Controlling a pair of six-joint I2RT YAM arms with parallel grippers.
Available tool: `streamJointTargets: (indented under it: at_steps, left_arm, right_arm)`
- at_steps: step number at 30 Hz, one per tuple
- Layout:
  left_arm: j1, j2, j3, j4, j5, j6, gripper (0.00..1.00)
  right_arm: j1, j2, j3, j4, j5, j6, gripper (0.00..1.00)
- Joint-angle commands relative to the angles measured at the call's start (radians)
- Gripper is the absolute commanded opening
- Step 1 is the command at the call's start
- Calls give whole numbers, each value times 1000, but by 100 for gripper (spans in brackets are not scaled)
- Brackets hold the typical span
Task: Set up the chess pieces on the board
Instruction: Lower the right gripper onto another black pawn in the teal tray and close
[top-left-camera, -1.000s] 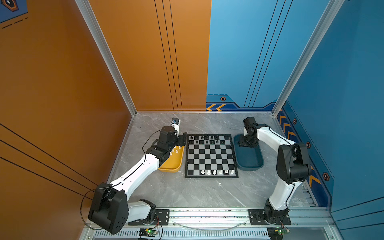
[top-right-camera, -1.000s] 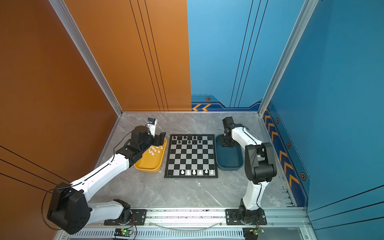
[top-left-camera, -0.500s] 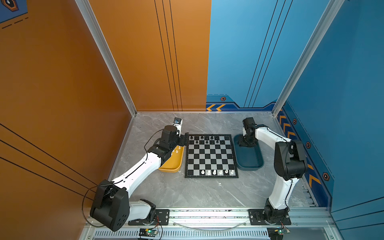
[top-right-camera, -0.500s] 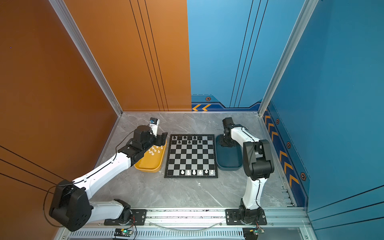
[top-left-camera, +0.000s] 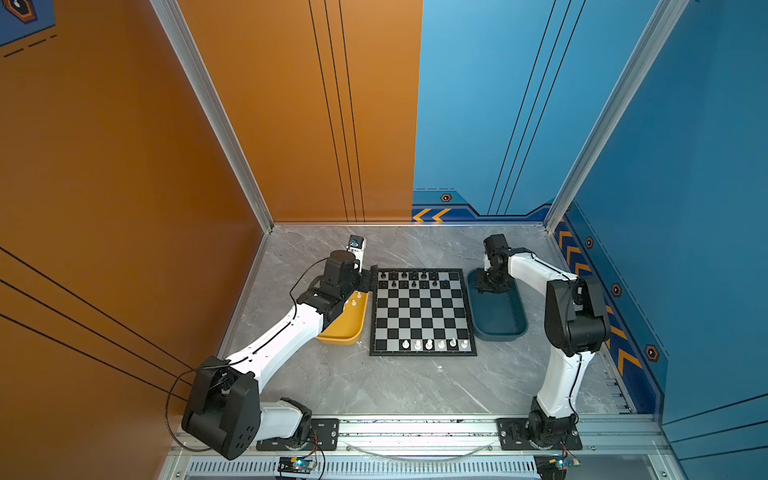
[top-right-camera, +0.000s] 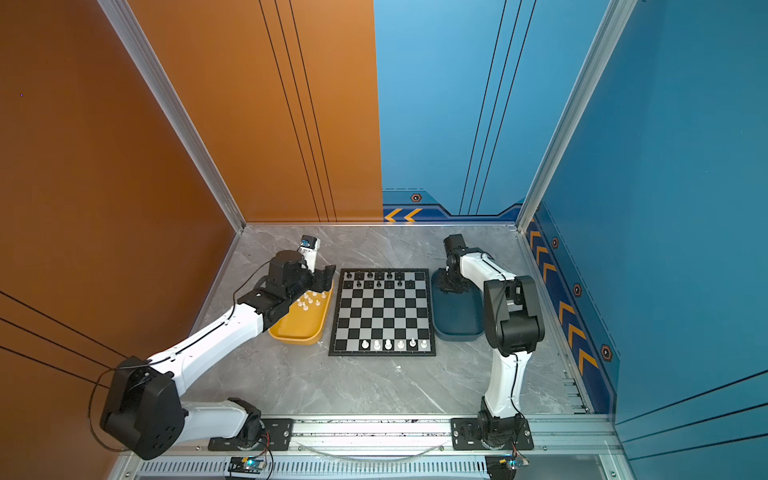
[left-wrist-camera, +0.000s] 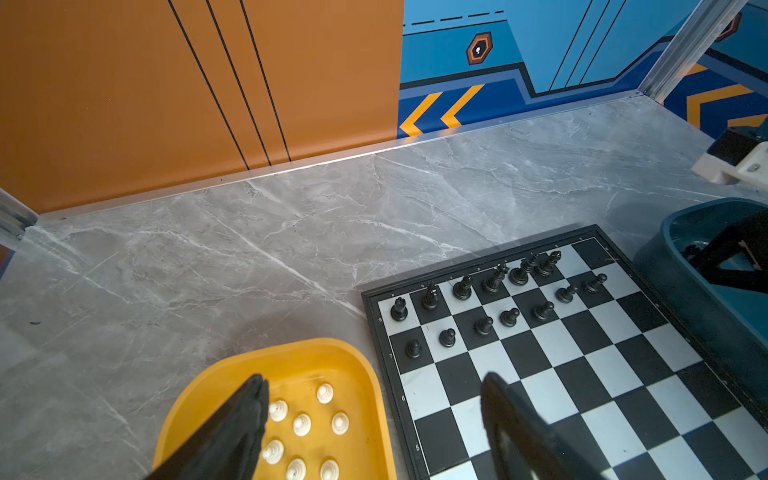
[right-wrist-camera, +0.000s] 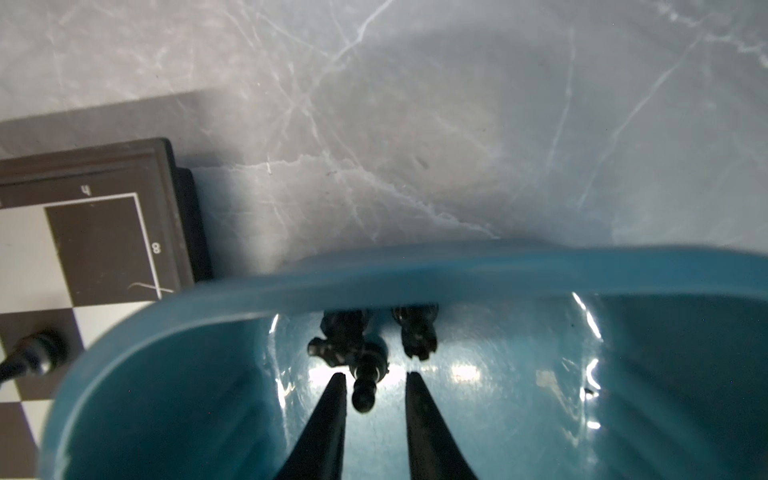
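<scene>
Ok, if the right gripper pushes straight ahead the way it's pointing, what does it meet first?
Likely the black pawn standing in the blue tray: its head sits between the open fingertips of the right gripper. Beyond it, more black pieces, then the tray wall. Height unclear.

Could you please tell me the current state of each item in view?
board: lying flat, partly set.
board's black pieces: upright, two far rows, gaps left.
board's white pieces: six upright, near row.
yellow tray: holds upright spare white pieces.
blue tray: few spare black pieces at one end.
left pincer: open, empty.
right pincer: narrowly open astride a black piece.
</scene>
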Motion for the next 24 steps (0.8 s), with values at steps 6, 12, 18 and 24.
streamJointTargets:
  at_steps: [6,12,18,24]
  left_arm:
    - [-9,6,37,-16,-25,6,81]
    - [-11,8,37,-18,-27,7,81]
    - [-11,8,37,-19,-30,8,81]
    - [-11,5,38,-21,-30,9,81]
  right_arm:
    - [-4,32,36,5,-11,17,23]
    - [-5,43,44,1,-11,18,21]
    - [-4,48,46,-3,-12,20,9]
    - [-3,29,44,-31,3,17,0]
